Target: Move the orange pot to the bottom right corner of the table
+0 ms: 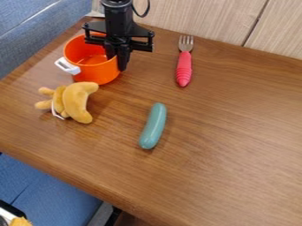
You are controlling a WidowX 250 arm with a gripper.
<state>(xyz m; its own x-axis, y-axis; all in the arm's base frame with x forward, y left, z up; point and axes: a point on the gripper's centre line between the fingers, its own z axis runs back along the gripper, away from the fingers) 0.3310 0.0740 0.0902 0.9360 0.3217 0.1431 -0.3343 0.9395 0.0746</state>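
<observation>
Orange pot, its rim grasped by the claw; near the claw, a fork (red-handled); farther from it, a teal sausage.

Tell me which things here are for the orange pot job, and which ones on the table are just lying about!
For the job:
orange pot
gripper, at the pot's rim
table, with the corner to reach

Just lying about:
pink-handled fork
blue-green sausage shape
yellowish-tan lumpy toy
</observation>
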